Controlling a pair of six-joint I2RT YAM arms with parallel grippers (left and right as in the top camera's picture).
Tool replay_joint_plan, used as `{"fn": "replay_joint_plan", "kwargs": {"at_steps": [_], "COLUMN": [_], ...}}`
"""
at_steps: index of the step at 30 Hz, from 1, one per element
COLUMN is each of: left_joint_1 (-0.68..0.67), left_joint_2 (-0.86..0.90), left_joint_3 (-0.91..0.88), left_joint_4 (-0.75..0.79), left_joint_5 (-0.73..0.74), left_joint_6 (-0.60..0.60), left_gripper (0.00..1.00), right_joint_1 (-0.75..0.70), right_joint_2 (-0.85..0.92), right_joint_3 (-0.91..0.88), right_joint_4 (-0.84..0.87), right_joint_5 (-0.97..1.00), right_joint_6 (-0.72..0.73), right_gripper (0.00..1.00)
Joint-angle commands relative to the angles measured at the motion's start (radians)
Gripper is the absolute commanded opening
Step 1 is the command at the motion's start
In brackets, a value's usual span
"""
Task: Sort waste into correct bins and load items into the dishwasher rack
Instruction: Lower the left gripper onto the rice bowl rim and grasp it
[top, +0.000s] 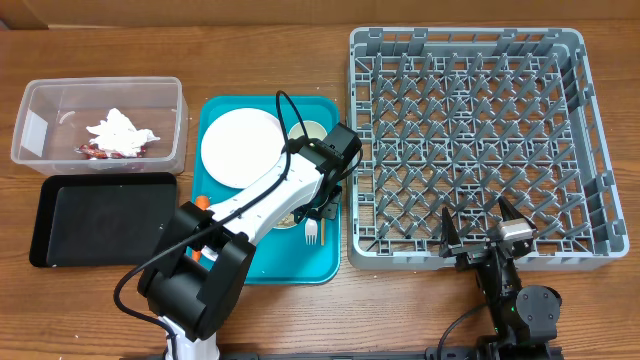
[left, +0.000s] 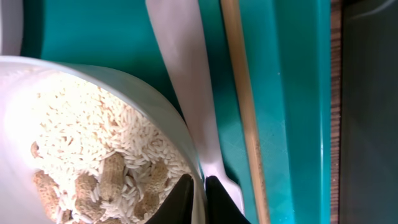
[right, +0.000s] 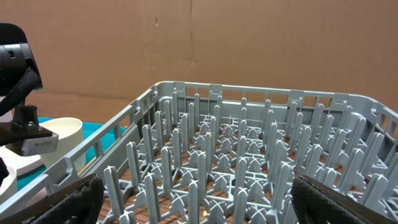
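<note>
hidden overhead: small white round bowl, beneath my left arm | cropped at wrist-view edges: thin wooden chopstick, white plastic fork

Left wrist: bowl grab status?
Left gripper shut on rim of small white bowl, white rice inside. Right gripper open by grey plastic rack. White plastic fork, thin wooden chopstick alongside bowl.

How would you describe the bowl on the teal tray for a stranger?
Find the teal tray left of the big grey rack. In its lower right part, beside a white fork and a wooden chopstick, sits the small white bowl, its rim pinched by the left gripper. It alone is filled with white rice and beige scraps.
</note>
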Motion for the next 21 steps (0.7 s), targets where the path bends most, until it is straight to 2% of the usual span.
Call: {"fn": "replay_joint_plan", "kwargs": {"at_steps": [1, 21], "left_joint_1": [0.005, 0.005], "left_joint_2": [0.005, 0.002], "left_joint_3": [-0.005, 0.024], "left_joint_4": [0.0, -0.053], "left_joint_5": [-0.029, -0.058], "left_joint_6": [0.005, 0.006], "left_gripper": [0.06, 0.04], "right_joint_1": [0.005, 0.005], "right_joint_2": [-0.008, -0.008], "right_joint_3": [-0.01, -0.01], "right_joint_4": [0.005, 0.005], "right_joint_5": [-0.001, -0.001], "right_joint_6": [0.003, 0.003], "right_gripper": [1.0, 1.0]}}
